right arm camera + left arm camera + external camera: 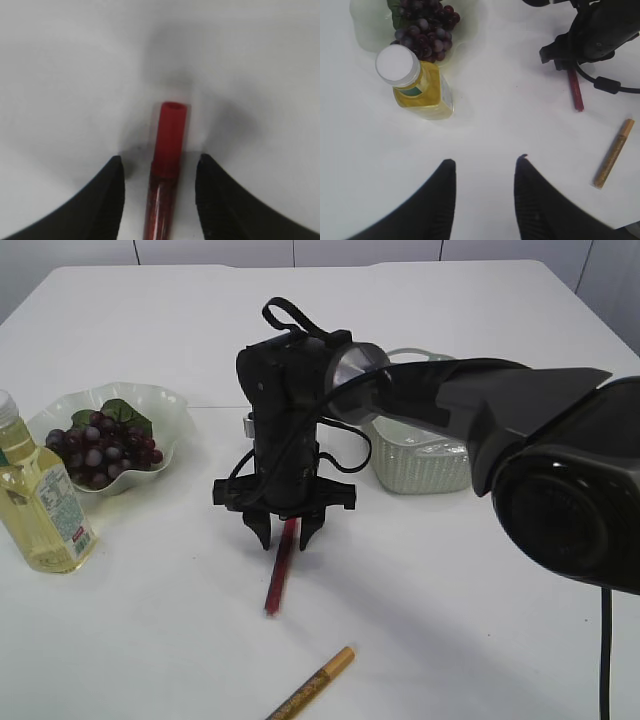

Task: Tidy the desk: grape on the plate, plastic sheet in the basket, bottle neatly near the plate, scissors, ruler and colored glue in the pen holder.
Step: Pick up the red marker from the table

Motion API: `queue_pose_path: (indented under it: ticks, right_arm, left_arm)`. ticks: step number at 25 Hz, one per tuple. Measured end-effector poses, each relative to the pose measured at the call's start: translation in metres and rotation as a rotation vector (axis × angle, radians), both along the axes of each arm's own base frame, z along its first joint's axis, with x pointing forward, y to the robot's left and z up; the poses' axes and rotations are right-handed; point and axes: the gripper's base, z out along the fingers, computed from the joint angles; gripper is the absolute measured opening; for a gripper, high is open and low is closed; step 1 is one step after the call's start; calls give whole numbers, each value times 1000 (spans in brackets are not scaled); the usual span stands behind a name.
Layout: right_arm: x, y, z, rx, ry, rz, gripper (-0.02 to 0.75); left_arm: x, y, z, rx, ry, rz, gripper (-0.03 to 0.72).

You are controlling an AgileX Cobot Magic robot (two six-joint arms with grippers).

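Note:
A red colored glue pen [167, 150] lies flat on the white table, its cap end between the fingers of my right gripper [159, 162]. The jaws stand open on either side of it, with a gap on both sides. From the exterior view the right gripper [288, 537] points straight down over the pen's [278, 578] far end. A gold glue pen [312, 683] lies nearer the front edge. The grape bunch [100, 445] sits in the pale plate [160, 405], and the bottle [40, 502] of yellow liquid stands upright beside it. My left gripper [485, 165] hangs open over bare table. Scissors, ruler, plastic sheet and pen holder are out of view.
A pale green basket [420, 465] stands behind the right arm, partly hidden by it. The right arm's cable [607, 85] loops close to the red pen. The gold pen [614, 153] lies to the right of my left gripper.

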Motion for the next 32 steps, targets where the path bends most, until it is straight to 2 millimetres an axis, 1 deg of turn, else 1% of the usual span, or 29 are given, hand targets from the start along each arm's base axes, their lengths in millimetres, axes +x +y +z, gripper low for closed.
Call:
queue_pose_path:
  ticks: [10,16,26,32]
  right_arm:
    - [0,0,0,-5,-3,3,346]
    - [0,0,0,-7,-7,51,346]
    - [-2,3,0,22,13,47,345]
    - [-3,4,0,40,26,41,279]
  left_arm:
    - [0,0,0,0,0,0,290]
    - [0,0,0,0,0,0,290]
    - [0,0,0,0,0,0,290]
    - [0,0,0,0,0,0,290]
